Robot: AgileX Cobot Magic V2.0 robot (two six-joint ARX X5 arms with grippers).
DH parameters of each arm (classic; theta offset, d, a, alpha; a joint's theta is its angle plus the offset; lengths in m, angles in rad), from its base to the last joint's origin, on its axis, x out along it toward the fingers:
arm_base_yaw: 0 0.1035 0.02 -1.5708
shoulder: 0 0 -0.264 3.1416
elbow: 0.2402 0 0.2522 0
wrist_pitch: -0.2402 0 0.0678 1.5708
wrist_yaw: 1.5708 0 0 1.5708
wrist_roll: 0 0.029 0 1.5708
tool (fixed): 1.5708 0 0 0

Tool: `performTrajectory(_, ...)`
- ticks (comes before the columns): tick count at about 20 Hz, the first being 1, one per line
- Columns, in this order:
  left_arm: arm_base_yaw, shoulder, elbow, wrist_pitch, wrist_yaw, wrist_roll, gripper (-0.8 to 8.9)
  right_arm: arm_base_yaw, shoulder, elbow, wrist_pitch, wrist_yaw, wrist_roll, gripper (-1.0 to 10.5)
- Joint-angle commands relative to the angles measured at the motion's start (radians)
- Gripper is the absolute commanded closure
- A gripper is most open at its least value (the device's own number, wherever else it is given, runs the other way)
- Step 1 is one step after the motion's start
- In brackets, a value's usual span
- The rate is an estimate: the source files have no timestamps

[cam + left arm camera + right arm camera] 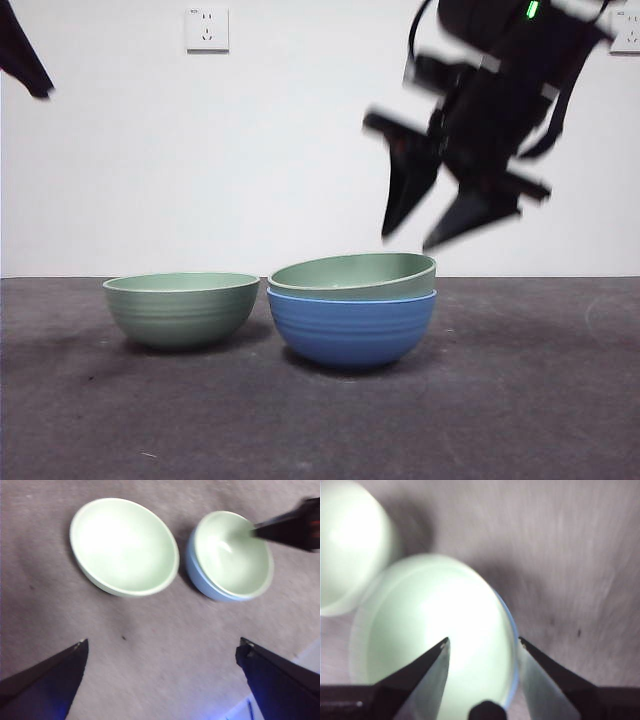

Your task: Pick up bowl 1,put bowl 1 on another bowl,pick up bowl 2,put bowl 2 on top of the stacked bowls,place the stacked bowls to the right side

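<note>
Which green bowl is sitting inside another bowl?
The pale green ribbed bowl nested in the round blue bowl. The other pale green bowl stands alone on the table.

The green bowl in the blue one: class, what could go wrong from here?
1. The nested green bowl sits tilted in the blue bowl, so adding the second green bowl could leave a crooked, wobbly stack.
2. The right gripper, open, hangs just above the stack's rim and might clip it.

You're looking at a bare test bench: dark grey tabletop (pixel 520 400), plain white wall (pixel 250 150), two wall sockets (pixel 207 29).
</note>
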Motion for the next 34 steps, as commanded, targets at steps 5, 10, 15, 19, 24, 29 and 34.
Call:
performTrajectory(5, -0.052, 0.234, 0.003, 0.319, -0.139, -0.14, 3.14, -0.002, -0.349, 0.004, -0.124, 0.06, -0.01, 7.2)
performTrajectory(10, -0.101, 0.483, 0.073, 0.386, -0.224, -0.156, 3.14, -0.001, -0.579, 0.004, -0.268, 0.059, -0.011, 7.2)
performTrajectory(15, -0.137, 0.658, 0.173, 0.386, -0.307, -0.156, 3.15, -0.001, -0.72, 0.004, -0.408, 0.057, -0.011, 7.2)
performTrajectory(19, -0.143, 0.715, 0.174, 0.396, -0.379, -0.156, 3.38, -0.001, -0.777, 0.004, -0.462, 0.059, -0.011, 7.2)
performTrajectory(24, -0.15, 0.719, 0.174, 0.411, -0.371, -0.157, 6.72, -0.001, -0.783, 0.004, -0.499, 0.06, -0.011, 7.2)
performTrajectory(29, -0.163, 0.719, 0.175, 0.41, -0.368, -0.157, 8.22, -0.001, -0.776, 0.004, -0.527, 0.06, -0.012, 7.2)
performTrajectory(34, -0.167, 0.699, 0.183, 0.409, -0.365, -0.157, 8.22, -0.001, -0.776, 0.004, -0.554, 0.06, -0.012, 7.2)
